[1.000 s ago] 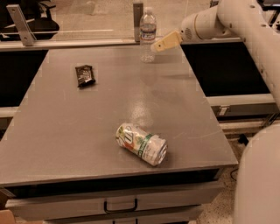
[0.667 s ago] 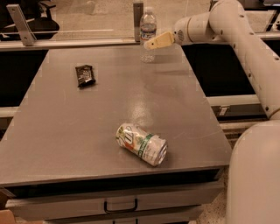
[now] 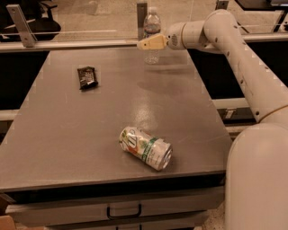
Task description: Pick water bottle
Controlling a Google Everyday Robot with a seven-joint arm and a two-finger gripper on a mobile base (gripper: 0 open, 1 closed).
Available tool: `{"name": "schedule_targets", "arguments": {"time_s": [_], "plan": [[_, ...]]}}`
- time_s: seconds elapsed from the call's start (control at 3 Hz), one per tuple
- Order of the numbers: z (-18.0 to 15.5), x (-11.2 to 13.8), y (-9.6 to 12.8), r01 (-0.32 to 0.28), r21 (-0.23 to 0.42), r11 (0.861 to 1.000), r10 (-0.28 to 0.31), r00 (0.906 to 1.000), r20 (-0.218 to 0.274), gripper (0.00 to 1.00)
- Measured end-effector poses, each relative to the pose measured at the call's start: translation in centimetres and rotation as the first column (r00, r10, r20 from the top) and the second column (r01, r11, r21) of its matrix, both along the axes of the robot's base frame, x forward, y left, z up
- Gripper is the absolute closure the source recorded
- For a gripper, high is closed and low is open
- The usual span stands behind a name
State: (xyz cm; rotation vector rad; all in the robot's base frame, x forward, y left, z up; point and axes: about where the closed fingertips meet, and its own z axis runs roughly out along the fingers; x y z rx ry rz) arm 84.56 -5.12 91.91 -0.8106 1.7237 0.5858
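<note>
The water bottle [image 3: 152, 23] stands upright at the far edge of the grey table [image 3: 112, 108], right of centre. It is clear, with a white cap and a dark label band. My gripper [image 3: 146, 44] reaches in from the right at the end of the white arm [image 3: 234, 49]. It lies across the bottle's middle at label height and hides part of it. The bottle's top and base show above and below the gripper.
A white-and-green drink can [image 3: 145, 148] lies on its side near the table's front edge. A small dark snack wrapper [image 3: 87, 77] lies at the back left. A rail and metal posts [image 3: 142, 13] run behind the table. Drawers [image 3: 123, 210] sit under the front edge.
The gripper has moved left along the far edge, from beside the bottle's right side to across its middle. The bottle, can and wrapper have not moved.
</note>
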Motion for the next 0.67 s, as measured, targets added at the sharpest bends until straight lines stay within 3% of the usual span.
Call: {"name": "schedule_targets", "arguments": {"time_s": [0.33,0.67], "plan": [[0.24,0.09,1.56,-0.037,0.042,0.998,0.036,0.9993,0.011,0.41],[0.78,0.08,1.44,-0.042,0.070,0.997,0.040,0.9989,0.024,0.64]]}}
